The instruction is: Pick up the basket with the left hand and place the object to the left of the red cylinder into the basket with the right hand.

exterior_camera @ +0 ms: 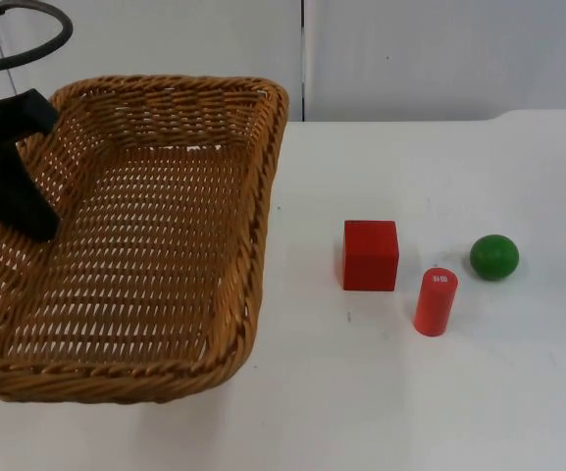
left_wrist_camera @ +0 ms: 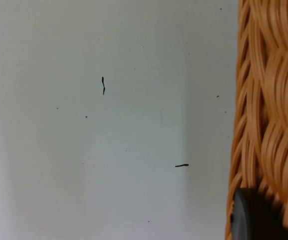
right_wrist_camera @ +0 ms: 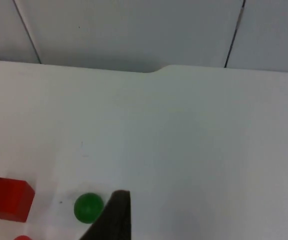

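Top view. A woven wicker basket (exterior_camera: 135, 245) occupies the left part of the white table (exterior_camera: 410, 392). The left gripper (exterior_camera: 13, 172) reaches in at the basket's left rim; it is clamped on the rim. To the basket's right stand a red cube (exterior_camera: 370, 255), a red cylinder (exterior_camera: 436, 301) just right of and nearer than the cube, and a green ball (exterior_camera: 494, 256) right of the cylinder. The cube, the object left of the cylinder, rests on the table apart from the basket.

Left wrist view. The basket's wicker wall (left_wrist_camera: 268, 110) lies against a black fingertip (left_wrist_camera: 253, 217), with bare table beside it.

Right wrist view. The right gripper (right_wrist_camera: 115, 217) hovers above the table near the green ball (right_wrist_camera: 88, 207); the red cube (right_wrist_camera: 9, 198) sits left of the ball. Its opening cannot be judged. The grey partition wall (right_wrist_camera: 134, 30) closes off the table.
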You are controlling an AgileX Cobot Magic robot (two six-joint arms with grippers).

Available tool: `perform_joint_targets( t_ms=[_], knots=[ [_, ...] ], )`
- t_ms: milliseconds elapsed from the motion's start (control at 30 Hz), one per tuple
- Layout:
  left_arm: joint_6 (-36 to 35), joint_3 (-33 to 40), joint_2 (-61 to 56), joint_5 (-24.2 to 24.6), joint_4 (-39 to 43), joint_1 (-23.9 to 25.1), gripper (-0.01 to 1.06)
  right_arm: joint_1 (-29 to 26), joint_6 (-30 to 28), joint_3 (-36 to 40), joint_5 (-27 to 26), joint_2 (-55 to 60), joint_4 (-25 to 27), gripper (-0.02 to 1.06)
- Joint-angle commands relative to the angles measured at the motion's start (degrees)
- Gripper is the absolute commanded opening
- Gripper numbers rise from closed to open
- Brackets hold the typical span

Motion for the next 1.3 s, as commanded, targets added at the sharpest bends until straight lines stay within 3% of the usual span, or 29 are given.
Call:
perform_joint_targets(
  t_ms=[0, 233, 333, 567, 733, 900, 1000, 1267],
  knots=[
    [0.29, -0.03, -0.78, 0.08, -1.89, 0.12, 0.0, -0.27, -1.79, -1.8, 1.15, 2.52, 1.62, 1.05],
    [0.29, -0.03, -0.78, 0.08, -1.89, 0.12, 0.0, 4.57, -2.72, -6.43, 3.06, 12.24, 1.53, 1.05],
    [0.29, -0.03, -0.78, 0.08, -1.89, 0.12, 0.0, 8.77, -8.79, -9.61, 2.58, 17.55, 1.53, 1.05],
    [0.3, -0.03, -0.78, -0.49, -1.89, 0.12, 0.0, 15.15, -14.95, -17.32, 4.64, 28.11, 1.64, 1.05],
    [0.3, -0.03, -0.78, -0.47, -2.09, 0.12, 0.0, 20.27, -23.53, -25.33, 10.42, 37.13, 1.64, 1.05],
    [0.3, -0.03, -0.78, -0.58, -2.08, 0.12, 0.0, 21.77, -28.86, -27.0, 10.15, 41.37, 2.93, 1.05],
    [0.3, -0.03, -0.78, -0.58, -2.08, 0.12, 0.0, 21.77, -35.17, -27.09, 9.63, 45.07, 6.04, 1.05],
    [0.4, -0.03, -0.78, -0.6, -3.69, 0.12, 0.0, 21.77, -42.24, -27.14, 7.18, 50.7, 10.15, 1.05]
  ],
)
